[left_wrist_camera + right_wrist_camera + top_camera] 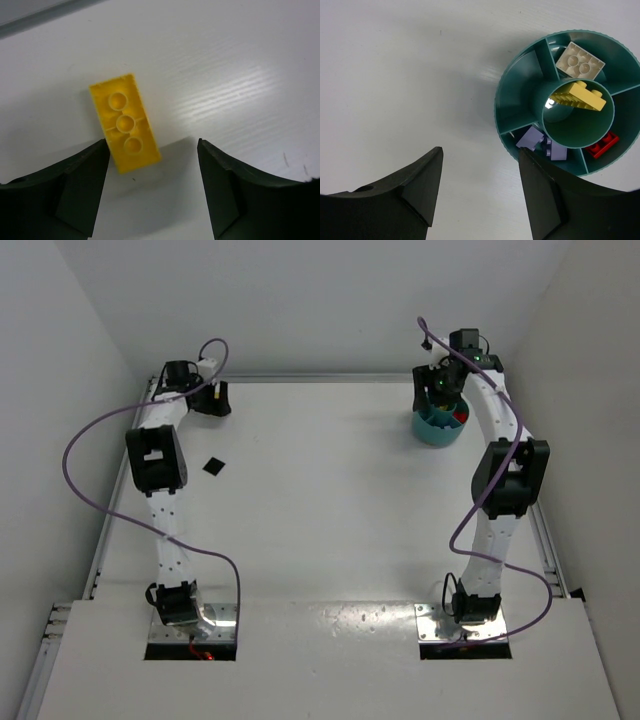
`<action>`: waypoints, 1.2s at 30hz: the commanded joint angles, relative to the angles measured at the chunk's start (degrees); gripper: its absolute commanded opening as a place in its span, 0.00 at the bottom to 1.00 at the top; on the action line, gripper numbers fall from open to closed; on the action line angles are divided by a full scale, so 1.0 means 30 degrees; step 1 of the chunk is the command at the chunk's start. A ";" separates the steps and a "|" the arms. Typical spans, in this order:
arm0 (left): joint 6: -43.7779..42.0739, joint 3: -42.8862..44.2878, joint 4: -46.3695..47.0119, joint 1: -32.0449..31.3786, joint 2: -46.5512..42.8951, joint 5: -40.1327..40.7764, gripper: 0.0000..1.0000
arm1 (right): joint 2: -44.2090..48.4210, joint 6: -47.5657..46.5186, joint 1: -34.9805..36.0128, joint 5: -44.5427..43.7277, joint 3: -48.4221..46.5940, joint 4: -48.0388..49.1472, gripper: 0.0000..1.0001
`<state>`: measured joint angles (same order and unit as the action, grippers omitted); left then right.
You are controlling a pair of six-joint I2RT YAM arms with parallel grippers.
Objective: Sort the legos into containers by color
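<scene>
A yellow lego (125,122) lies hollow side up on the white table, between the fingers of my open left gripper (151,145) and nearer the left finger. It touches neither finger. In the top view the left gripper (215,400) is at the far left and partly hides this lego. The teal dish (520,85) holds a yellow lego (577,96) in its centre cup, pale purple legos (540,142), a red lego (601,145) and a cream lego (580,60) in separate compartments. My right gripper (480,151) is open and empty, just left of the dish (432,432) and above the table.
A small flat black square (214,466) lies on the table near the left arm. Purple cables (75,455) loop beside both arms. White walls close in the table at the back and sides.
</scene>
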<state>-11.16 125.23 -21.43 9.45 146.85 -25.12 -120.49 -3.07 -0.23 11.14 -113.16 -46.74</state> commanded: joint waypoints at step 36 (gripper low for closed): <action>0.5360 0.2319 -0.1470 -0.1921 0.0739 0.6586 0.69 | -0.0004 -0.0060 0.0106 0.0507 -0.0306 0.0229 0.63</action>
<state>2.74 129.58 -24.75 4.05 148.20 -7.44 -120.49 -3.05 -0.23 12.21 -113.16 -46.81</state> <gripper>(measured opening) 0.705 0.626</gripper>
